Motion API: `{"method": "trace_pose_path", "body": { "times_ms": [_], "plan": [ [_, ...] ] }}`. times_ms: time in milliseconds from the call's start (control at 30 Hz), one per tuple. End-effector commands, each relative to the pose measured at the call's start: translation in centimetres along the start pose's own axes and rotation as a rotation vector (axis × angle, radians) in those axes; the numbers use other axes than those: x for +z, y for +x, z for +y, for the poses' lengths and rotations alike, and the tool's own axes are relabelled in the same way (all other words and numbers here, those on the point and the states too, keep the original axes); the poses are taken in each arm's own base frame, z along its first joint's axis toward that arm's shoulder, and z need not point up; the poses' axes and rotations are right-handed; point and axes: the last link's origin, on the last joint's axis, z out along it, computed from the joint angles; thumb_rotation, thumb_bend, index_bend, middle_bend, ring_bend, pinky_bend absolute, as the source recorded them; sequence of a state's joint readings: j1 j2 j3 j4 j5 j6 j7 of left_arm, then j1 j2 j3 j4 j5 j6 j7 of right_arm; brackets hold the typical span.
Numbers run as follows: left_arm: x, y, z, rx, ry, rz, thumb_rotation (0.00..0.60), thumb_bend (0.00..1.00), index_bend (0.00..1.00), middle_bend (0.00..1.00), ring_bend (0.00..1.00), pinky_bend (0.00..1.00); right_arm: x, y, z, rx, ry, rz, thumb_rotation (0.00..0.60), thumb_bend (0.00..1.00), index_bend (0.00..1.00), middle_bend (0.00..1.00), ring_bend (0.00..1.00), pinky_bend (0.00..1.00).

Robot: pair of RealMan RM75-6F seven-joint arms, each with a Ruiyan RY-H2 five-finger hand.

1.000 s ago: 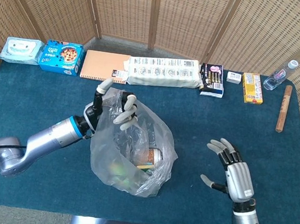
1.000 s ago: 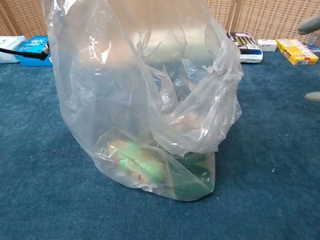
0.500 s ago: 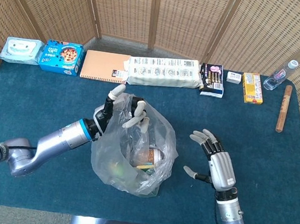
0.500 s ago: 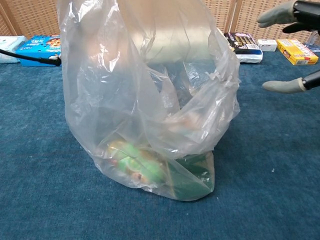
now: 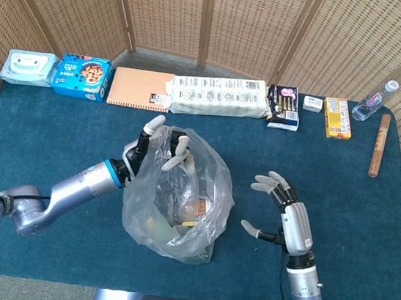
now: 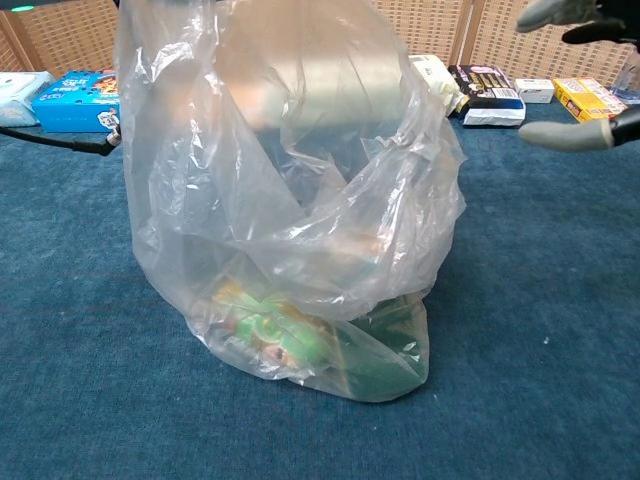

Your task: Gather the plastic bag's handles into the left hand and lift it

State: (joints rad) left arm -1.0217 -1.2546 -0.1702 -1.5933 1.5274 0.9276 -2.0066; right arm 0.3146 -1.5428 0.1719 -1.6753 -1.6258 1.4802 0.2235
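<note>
A clear plastic bag (image 5: 176, 199) stands mid-table with a can and green items inside. It fills the chest view as bag (image 6: 290, 200). My left hand (image 5: 160, 142) is at the bag's top left rim, fingers curled over the gathered plastic and holding it up. My right hand (image 5: 280, 207) hovers open a little to the right of the bag, apart from it, fingers spread. Only the fingertips (image 6: 567, 137) of that hand show at the chest view's top right.
Along the back edge lie a wipes pack (image 5: 26, 66), blue cookie box (image 5: 82, 76), orange notebook (image 5: 140, 88), long white package (image 5: 221, 96), dark box (image 5: 283, 105), yellow box (image 5: 336, 117), water bottle (image 5: 376, 100) and wooden roller (image 5: 379, 144). A wicker screen stands behind.
My right hand has come in leftward toward the bag. My left hand came down a little with the bag's rim, and the bag now looks slightly narrower.
</note>
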Motion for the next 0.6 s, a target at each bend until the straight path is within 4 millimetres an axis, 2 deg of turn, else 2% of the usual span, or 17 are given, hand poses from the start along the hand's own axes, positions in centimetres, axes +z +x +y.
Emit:
{"method": "trace_pose_path", "body": {
  "times_ms": [33, 267, 600],
  "plan": [
    [-0.2, 0.4, -0.4, 0.008, 0.012, 0.01, 0.0, 0.23, 0.64, 0.8, 0.81, 0.43, -0.2, 0.4, -0.8, 0.063, -0.001, 0.028, 0.6, 0.11, 0.31, 0.27, 0.16, 0.12],
    [-0.5, 0.6, -1.4, 0.035, 0.05, 0.007, 0.0, 0.23, 0.64, 0.8, 0.76, 0.43, 0.7, 0.4, -2.1, 0.092, 0.014, 0.034, 0.6, 0.11, 0.32, 0.27, 0.16, 0.12],
    [-0.4, -0.4, -1.4, 0.027, 0.045, -0.043, 0.0, 0.23, 0.64, 0.8, 0.75, 0.42, 2.5, -1.5, -2.9, 0.03, -0.012, 0.0, 0.6, 0.11, 0.32, 0.27, 0.16, 0.12]
  ]
}}
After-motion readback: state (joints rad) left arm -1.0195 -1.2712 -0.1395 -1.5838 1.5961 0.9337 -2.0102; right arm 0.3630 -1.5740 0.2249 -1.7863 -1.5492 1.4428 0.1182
